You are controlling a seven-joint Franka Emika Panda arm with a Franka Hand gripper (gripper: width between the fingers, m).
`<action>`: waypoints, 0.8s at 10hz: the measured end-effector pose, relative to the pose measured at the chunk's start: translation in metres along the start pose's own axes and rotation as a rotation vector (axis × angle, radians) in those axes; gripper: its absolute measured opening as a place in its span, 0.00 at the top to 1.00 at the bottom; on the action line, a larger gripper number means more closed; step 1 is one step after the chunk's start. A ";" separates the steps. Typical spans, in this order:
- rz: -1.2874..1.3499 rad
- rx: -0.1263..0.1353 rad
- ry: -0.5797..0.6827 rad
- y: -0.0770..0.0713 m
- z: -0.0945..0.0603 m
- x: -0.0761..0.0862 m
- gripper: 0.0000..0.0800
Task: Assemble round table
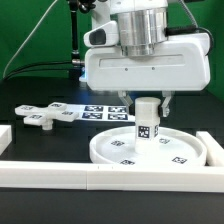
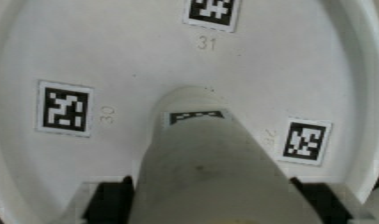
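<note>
The large rimmed round disc (image 1: 148,150) lies flat on the black table at the front centre. The short thick cylindrical post (image 1: 147,122) stands upright on the disc's middle, a tag on its side. My gripper (image 1: 146,103) is directly above, shut on the post's upper part. In the wrist view the post (image 2: 211,165) runs down between my two dark fingers (image 2: 109,200) onto the disc (image 2: 97,60), whose inner face carries tags. The cross-shaped piece (image 1: 45,115) stands on its short stem on the table at the exterior view's left.
The marker board (image 1: 105,110) lies behind the disc. White border rails run along the front (image 1: 100,178) and the exterior view's right (image 1: 212,150).
</note>
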State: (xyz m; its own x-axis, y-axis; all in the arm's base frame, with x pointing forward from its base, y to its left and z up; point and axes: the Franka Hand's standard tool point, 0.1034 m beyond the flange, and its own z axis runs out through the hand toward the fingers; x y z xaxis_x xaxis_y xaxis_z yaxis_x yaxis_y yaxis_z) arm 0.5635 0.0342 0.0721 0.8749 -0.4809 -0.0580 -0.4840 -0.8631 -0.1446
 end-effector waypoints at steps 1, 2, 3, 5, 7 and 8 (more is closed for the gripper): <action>-0.004 0.000 0.000 0.000 0.000 0.000 0.38; -0.004 0.000 0.000 0.000 0.000 0.000 0.38; -0.023 -0.002 0.000 0.000 0.000 0.000 0.22; -0.243 -0.017 0.005 0.003 -0.012 -0.008 0.19; -0.364 -0.017 -0.008 0.017 -0.023 -0.022 0.19; -0.362 -0.017 -0.009 0.017 -0.022 -0.022 0.19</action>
State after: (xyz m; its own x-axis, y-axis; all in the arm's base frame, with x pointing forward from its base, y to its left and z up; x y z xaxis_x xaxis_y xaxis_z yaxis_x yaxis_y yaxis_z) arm 0.5358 0.0269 0.0930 0.9898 -0.1420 -0.0144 -0.1426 -0.9797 -0.1410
